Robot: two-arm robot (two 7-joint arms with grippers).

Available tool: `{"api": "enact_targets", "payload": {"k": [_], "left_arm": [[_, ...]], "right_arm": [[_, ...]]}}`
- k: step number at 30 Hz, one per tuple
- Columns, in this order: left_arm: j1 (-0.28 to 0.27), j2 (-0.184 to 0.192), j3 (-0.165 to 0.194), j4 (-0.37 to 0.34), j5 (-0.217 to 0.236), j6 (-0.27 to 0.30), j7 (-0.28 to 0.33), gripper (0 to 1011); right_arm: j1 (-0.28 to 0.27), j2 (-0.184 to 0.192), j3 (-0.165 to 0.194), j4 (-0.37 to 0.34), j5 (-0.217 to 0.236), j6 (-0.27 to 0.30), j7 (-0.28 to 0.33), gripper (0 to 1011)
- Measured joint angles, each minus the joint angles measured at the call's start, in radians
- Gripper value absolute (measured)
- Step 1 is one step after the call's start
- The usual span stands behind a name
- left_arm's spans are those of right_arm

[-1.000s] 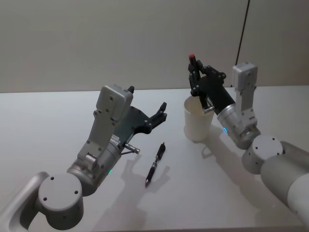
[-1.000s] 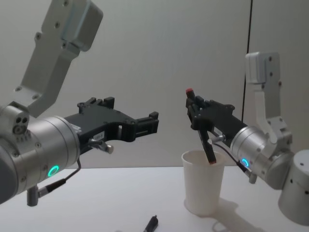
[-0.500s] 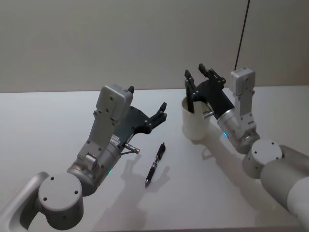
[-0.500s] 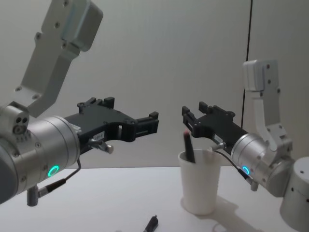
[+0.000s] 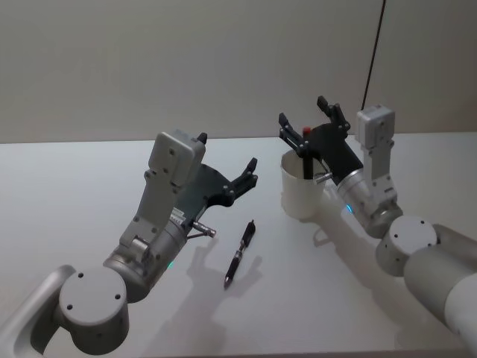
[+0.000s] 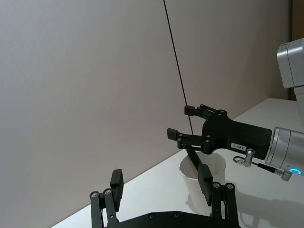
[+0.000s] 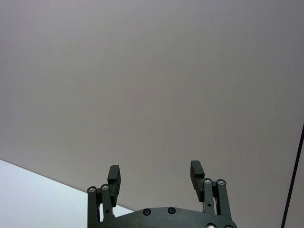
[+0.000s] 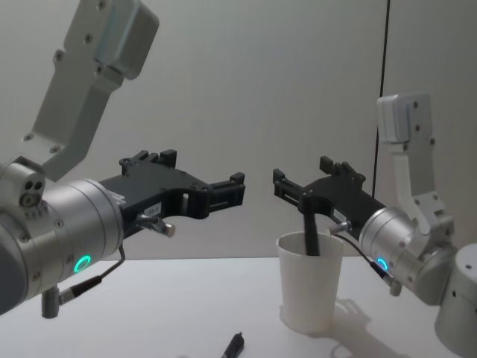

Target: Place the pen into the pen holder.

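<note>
The pen holder, a white paper cup (image 5: 301, 195) (image 8: 309, 289) (image 6: 189, 181), stands on the white table right of centre. A dark pen with a red top (image 5: 306, 134) (image 8: 309, 232) stands leaning inside it. My right gripper (image 5: 304, 112) (image 8: 302, 170) (image 7: 155, 173) hovers just above the rim, open, its fingers apart on either side of the pen's top and not gripping it. A second black pen (image 5: 240, 253) (image 8: 233, 346) lies flat on the table in front. My left gripper (image 5: 228, 153) (image 6: 160, 183) hangs open in the air above and left of that pen, holding nothing.
The white table (image 5: 74, 186) stretches bare to the left and front. A plain grey wall rises behind it, with a thin black cable (image 5: 375, 48) hanging down at the right.
My right gripper has opened and let go of the red-topped pen, which dropped down into the cup. The gripper has stayed at about the same height. The left arm has not moved.
</note>
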Motion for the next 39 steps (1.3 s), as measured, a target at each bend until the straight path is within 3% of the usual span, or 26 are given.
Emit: {"api": "enact_targets", "payload": {"k": [5, 14, 18, 20, 29, 39], "left_arm": [[0.0, 0.0, 0.0, 0.0, 0.0, 0.0, 0.0, 1003], [0.0, 0.0, 0.0, 0.0, 0.0, 0.0, 0.0, 1003], [0.0, 0.0, 0.0, 0.0, 0.0, 0.0, 0.0, 1003], [0.0, 0.0, 0.0, 0.0, 0.0, 0.0, 0.0, 1003], [0.0, 0.0, 0.0, 0.0, 0.0, 0.0, 0.0, 1003], [0.0, 0.0, 0.0, 0.0, 0.0, 0.0, 0.0, 1003]], "right_arm": [[0.006, 0.002, 0.013, -0.002, 0.0, 0.007, 0.011, 1001], [0.017, 0.012, 0.04, -0.019, 0.009, 0.059, 0.041, 1001], [0.007, 0.027, 0.059, -0.072, 0.011, 0.118, 0.056, 1002], [-0.01, 0.036, 0.066, -0.115, 0.01, 0.155, 0.06, 1001], [-0.201, 0.109, 0.115, -0.527, -0.009, 0.427, 0.066, 1001], [-0.337, 0.167, 0.159, -0.792, -0.032, 0.604, 0.06, 1002]]}}
